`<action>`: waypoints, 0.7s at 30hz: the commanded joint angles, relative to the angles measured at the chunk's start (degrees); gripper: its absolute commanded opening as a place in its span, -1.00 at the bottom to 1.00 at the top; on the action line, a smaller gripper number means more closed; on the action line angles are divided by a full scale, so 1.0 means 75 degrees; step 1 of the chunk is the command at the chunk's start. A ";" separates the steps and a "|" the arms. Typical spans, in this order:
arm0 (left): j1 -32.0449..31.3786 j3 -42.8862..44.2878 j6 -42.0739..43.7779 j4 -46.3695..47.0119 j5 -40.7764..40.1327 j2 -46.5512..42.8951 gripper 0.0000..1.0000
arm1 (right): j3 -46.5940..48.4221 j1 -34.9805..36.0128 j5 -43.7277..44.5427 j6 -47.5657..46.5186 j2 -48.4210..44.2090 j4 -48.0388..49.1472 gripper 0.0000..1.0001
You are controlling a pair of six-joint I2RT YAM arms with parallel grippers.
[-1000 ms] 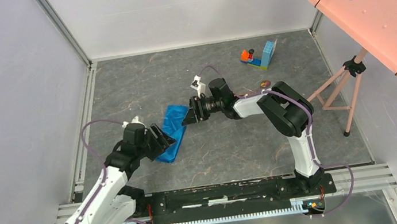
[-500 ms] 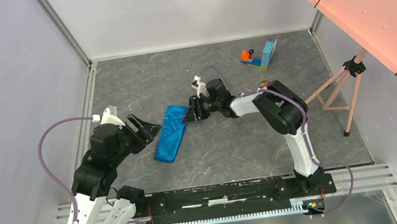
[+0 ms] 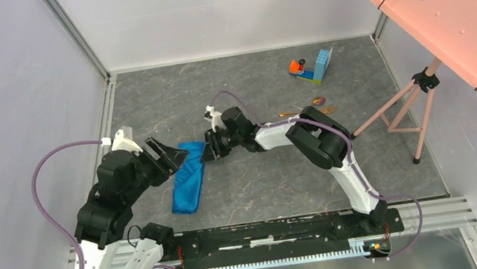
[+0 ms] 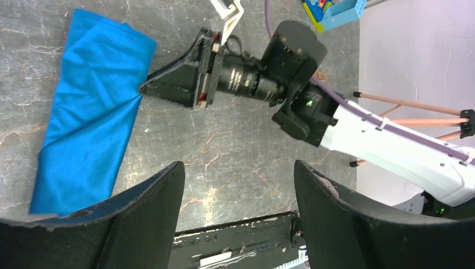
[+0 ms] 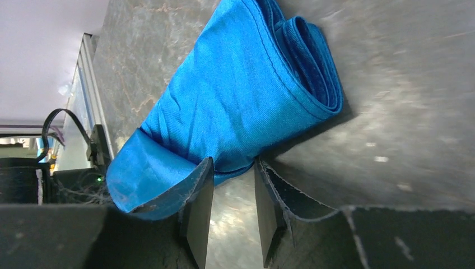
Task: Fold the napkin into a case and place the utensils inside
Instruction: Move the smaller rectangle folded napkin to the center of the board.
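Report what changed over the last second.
The left gripper came off the napkin's near end and drew back left, jaws open. The right gripper swept left with its jaws narrowing, taking the napkin left and nearer the bases and uncovering the utensils. The toy blocks stayed put.

The napkin (image 3: 186,177) is bright blue with a slight sheen. The table (image 3: 276,178) is dark grey, veined with pale marbling. The utensils (image 3: 307,111) are copper-gold. In the upper middle, the blocks (image 3: 314,67) are orange, light blue and yellow-green. The panel (image 3: 462,1) at upper right is salmon pink — dotted with grey holes. The arms (image 3: 277,133) are white and black — their cables (image 3: 70,146) purple.
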 commanded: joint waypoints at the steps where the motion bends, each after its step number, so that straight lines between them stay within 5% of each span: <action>1: 0.0016 0.0357 0.0367 -0.0058 -0.0097 -0.0084 0.57 | -0.0221 0.0645 0.0382 0.1172 0.0047 0.0768 -0.21; 7: 0.0012 0.0438 0.0412 -0.0156 -0.0038 -0.0124 0.57 | -0.1023 0.0636 0.0786 0.1042 -0.0778 0.0978 0.07; 12: 0.0018 0.0584 0.0556 -0.0171 0.0182 -0.0092 0.58 | -0.1165 0.0307 0.0993 -0.2181 -0.2168 -0.1298 0.35; 17: 0.0011 0.0737 0.0979 -0.0037 0.0760 0.0118 0.61 | -0.1424 -0.0632 0.3928 -0.4977 -0.4054 -0.4259 0.66; 21: 0.0011 0.0709 0.1357 0.0116 0.1276 0.0253 0.62 | -0.1865 -0.1815 0.5802 -0.5538 -0.4814 -0.4818 0.82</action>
